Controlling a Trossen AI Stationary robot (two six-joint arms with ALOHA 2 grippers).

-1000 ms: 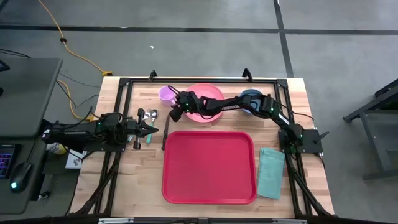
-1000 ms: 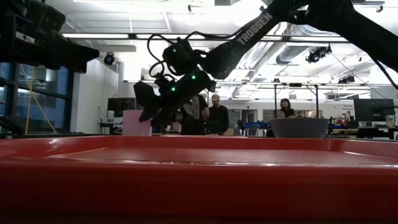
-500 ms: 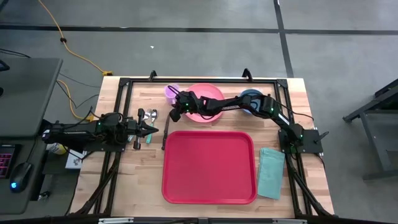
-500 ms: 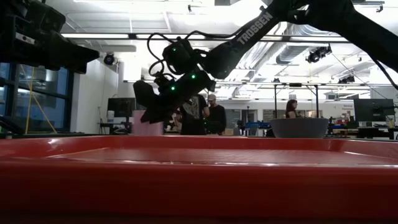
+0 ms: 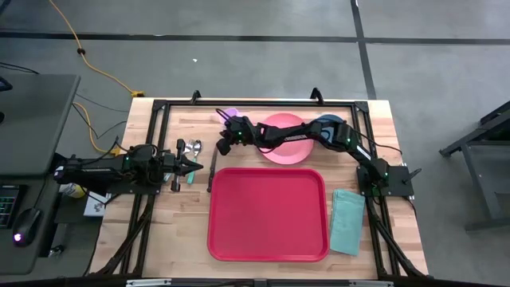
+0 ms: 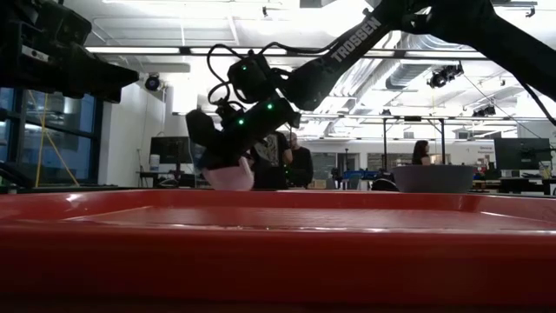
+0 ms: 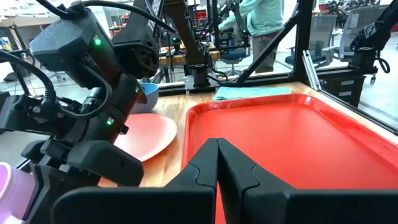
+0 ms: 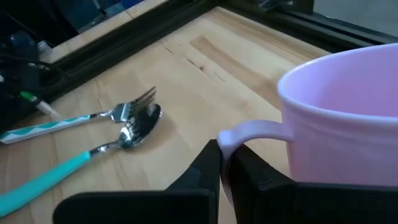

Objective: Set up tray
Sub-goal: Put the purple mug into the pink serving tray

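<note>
While the tray (image 5: 268, 214) lies on the near half of the wooden table (image 5: 398, 151), I see a workshop with people behind it. The right gripper (image 5: 227, 132) is beyond the tray's far left corner, closed on the handle of a pink mug (image 8: 336, 118). The left gripper (image 5: 194, 168), closed and empty, waits left of the tray.

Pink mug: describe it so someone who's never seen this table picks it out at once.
Find the big red tray in the middle of the wooden table; the round pink plate sits just behind it. The mug is left of that plate, held by its handle in the right gripper. It is the only pale lilac-pink cup; the neighbouring bowl is blue.
</note>
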